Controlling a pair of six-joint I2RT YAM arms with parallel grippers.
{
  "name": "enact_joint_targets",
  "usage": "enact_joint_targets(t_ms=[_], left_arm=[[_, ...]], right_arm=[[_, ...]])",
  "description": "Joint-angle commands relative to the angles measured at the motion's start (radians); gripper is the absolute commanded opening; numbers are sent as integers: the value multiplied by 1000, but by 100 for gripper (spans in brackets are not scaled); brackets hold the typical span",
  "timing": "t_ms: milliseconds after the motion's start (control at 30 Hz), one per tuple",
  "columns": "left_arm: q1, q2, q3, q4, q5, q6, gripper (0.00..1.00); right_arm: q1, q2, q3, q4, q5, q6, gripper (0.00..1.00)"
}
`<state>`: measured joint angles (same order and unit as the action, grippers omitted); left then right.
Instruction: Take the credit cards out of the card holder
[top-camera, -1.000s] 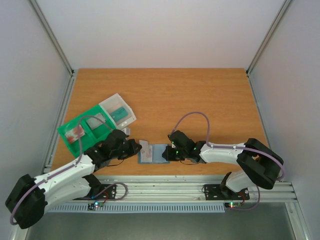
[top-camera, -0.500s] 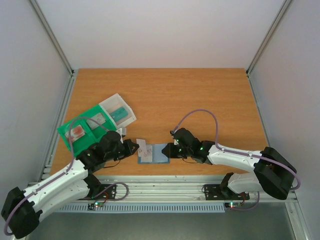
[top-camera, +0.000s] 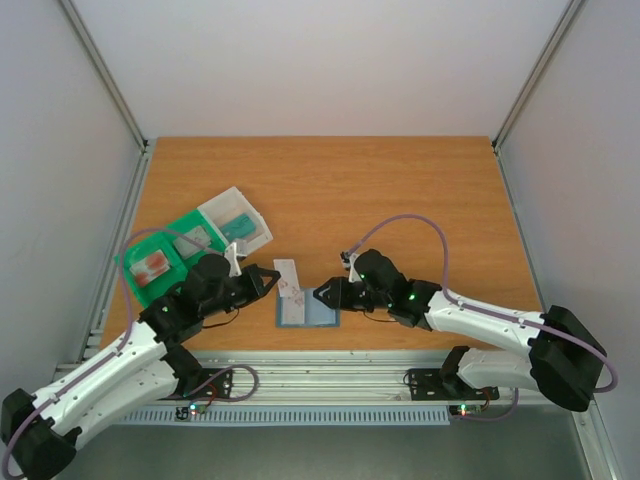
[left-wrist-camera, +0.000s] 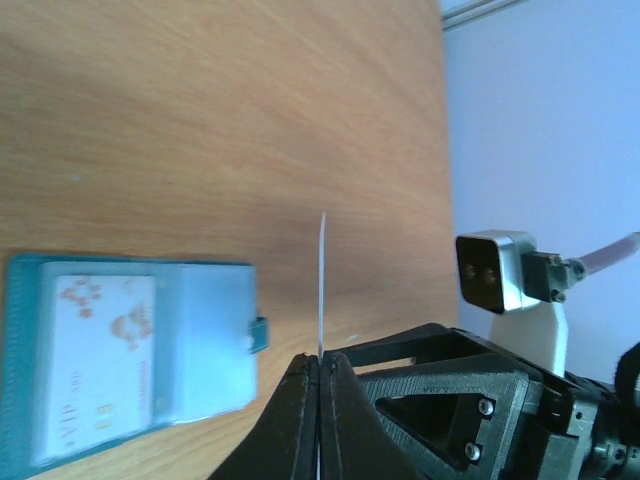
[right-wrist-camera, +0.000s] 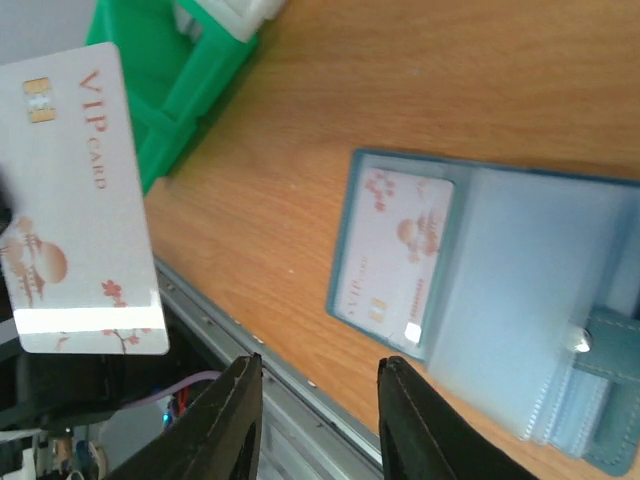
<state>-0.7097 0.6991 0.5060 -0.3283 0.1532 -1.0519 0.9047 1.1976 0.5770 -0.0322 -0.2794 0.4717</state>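
Note:
The slate-blue card holder (top-camera: 312, 312) lies open and flat near the table's front edge. A whitish credit card (left-wrist-camera: 100, 362) with reddish marks sits in its left leaf, and the tab clasp (right-wrist-camera: 600, 340) sticks out on the right. My left gripper (top-camera: 271, 283) is shut on another whitish credit card (right-wrist-camera: 82, 200) printed with a red round mark. It holds that card upright above the table, at the holder's back-left corner, and the left wrist view shows it edge-on (left-wrist-camera: 322, 285). My right gripper (right-wrist-camera: 320, 362) is open and empty at the holder's right leaf.
A green tray (top-camera: 160, 262) with a clear box (top-camera: 238, 225) stands at the left behind my left arm. The metal rail (top-camera: 330, 375) runs along the table's near edge just in front of the holder.
My left gripper has drawn the whitish card out of the holder and raised it up and back. My right gripper has opened and let go of the holder's right edge.

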Motion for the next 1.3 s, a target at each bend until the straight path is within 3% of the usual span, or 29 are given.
enact_joint_targets(t_ms=[0,267,533,600,833,967,1267], left_arm=[[3,-28,-38,221,43,-102,0],[3,0,-87,448,80,-206,1],[2,24,-122,567,136,-278,1],[2,18,-133,568,138,-282,0],[1,1,-174,583,137,-300,0],[1,-4,-184,583,159,-299,1],[1,-65,-68,320,222,-171,30]], right_arm=[[4,-38,60,15,-4,32,38],[4,-83,61,61,-25,112,60],[3,-92,70,161,-43,188,63],[4,-94,65,197,-57,201,58],[3,-86,45,225,-88,189,21],[3,-88,37,224,-130,155,5],[4,-226,46,3,-181,0,1]])
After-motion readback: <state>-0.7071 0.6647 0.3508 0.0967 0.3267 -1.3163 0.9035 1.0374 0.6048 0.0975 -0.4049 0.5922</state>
